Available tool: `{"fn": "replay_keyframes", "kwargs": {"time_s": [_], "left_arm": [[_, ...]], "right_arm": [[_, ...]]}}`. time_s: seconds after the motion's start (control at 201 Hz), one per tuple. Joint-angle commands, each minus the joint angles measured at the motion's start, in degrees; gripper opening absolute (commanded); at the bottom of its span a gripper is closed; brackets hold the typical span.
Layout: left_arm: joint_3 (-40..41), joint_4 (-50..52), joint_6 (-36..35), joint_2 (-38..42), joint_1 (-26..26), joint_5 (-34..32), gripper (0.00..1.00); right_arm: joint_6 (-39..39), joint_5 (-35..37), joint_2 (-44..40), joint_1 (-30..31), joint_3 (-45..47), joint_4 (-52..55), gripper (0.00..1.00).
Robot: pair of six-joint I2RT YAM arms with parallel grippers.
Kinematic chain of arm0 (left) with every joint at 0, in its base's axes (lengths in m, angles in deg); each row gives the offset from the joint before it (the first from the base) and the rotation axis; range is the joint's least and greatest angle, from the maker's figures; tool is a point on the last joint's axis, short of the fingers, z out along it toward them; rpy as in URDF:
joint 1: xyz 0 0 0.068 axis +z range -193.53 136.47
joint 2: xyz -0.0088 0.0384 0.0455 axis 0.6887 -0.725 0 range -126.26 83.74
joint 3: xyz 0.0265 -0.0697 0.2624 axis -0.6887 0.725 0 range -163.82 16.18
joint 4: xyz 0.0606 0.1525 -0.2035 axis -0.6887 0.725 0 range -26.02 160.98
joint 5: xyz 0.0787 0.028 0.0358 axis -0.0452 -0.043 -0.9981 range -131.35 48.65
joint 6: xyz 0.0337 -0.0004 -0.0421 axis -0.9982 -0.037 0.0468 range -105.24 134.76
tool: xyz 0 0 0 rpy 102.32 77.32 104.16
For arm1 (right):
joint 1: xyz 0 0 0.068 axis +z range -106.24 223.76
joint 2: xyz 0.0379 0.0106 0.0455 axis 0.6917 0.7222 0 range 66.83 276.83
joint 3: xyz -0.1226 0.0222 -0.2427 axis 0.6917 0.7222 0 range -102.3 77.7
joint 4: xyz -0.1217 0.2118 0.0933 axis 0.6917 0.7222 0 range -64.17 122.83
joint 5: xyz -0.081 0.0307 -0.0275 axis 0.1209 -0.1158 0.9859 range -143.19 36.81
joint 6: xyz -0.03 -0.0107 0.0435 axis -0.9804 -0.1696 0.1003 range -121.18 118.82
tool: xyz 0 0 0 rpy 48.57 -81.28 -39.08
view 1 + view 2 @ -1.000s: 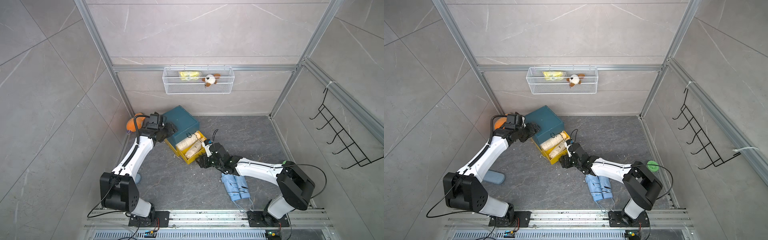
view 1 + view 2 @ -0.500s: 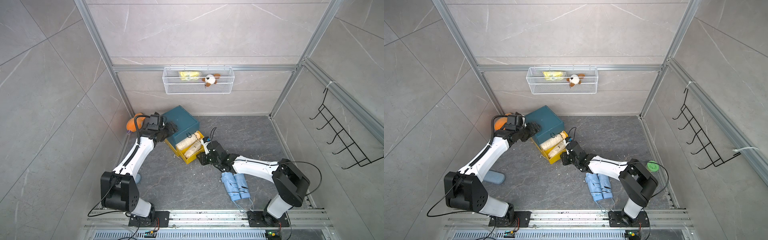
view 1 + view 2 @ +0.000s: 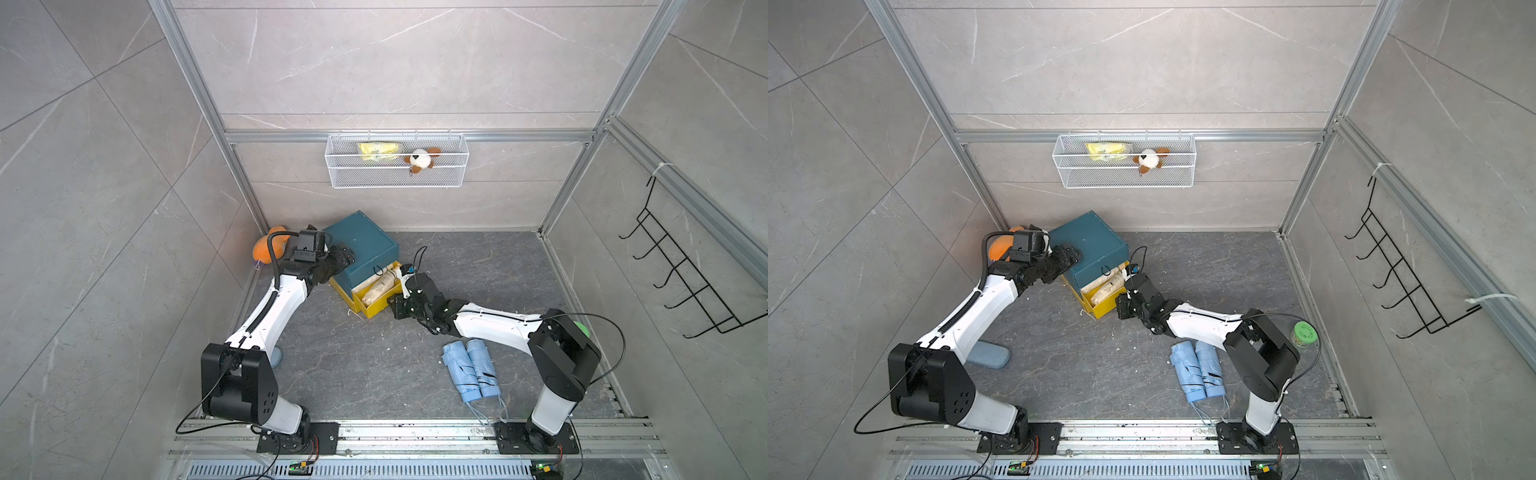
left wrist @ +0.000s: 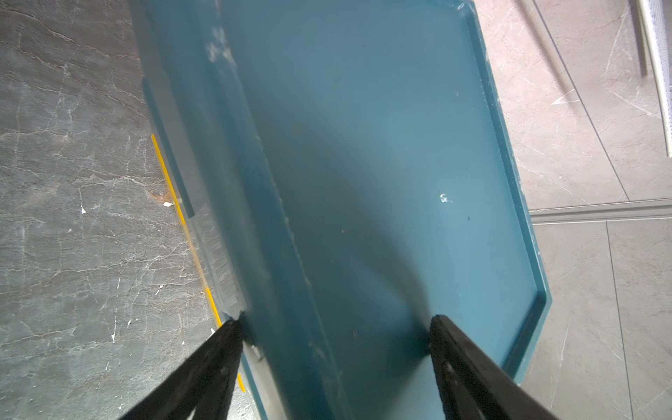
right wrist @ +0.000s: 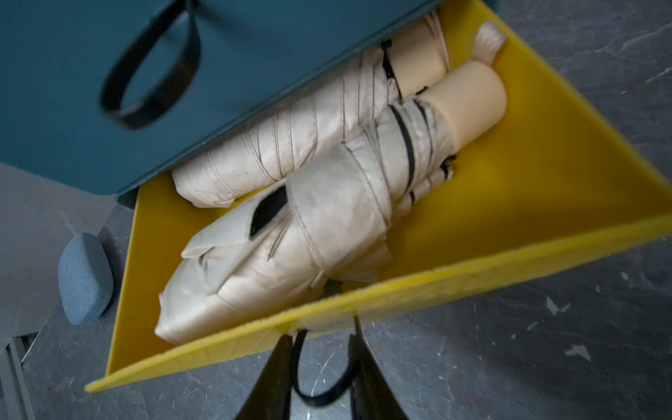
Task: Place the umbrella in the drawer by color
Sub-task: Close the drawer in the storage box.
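Observation:
A teal cabinet (image 3: 361, 245) stands at the back left with its yellow drawer (image 3: 376, 309) pulled out. Two folded beige umbrellas (image 5: 291, 232) lie in the drawer. Two blue umbrellas (image 3: 471, 368) lie side by side on the floor near the right arm's base. My right gripper (image 5: 322, 334) is at the drawer's front wall, its jaws narrowed on the black strap loop (image 5: 320, 398) hanging there. My left gripper (image 4: 334, 322) is open wide astride the cabinet's top edge, one fingertip against its side and one on its top.
An orange plush (image 3: 266, 249) sits in the corner behind the left arm. A blue-grey pad (image 3: 988, 355) lies on the floor at the left. A green-lidded jar (image 3: 1304, 332) stands behind the right arm. A wire basket (image 3: 397, 162) hangs on the back wall and a hook rack (image 3: 685, 282) on the right wall.
My right gripper has moved in to the yellow drawer's front and narrowed its jaws around the strap loop. The left arm has hardly moved.

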Motion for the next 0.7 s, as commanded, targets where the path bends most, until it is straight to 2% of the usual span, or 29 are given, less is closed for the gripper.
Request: {"fn": "replay_keyframes", "kwargs": {"time_s": [0.0, 0.234, 0.697], "left_arm": [[2.6, 3.7, -0.6, -1.7, 0.0, -0.1, 0.83], [2.9, 3.6, -0.6, -1.7, 0.0, 0.0, 0.83], [3.6, 3.8, -1.0, -1.0, 0.0, 0.0, 0.83]], "right_arm": [[2.5, 1.2, 2.5, -0.4, -2.8, -5.6, 0.3], [8.1, -0.7, 6.6, -1.6, -4.1, -11.7, 0.35], [13.9, -4.3, 12.6, -3.0, -9.6, -12.9, 0.51]]}}
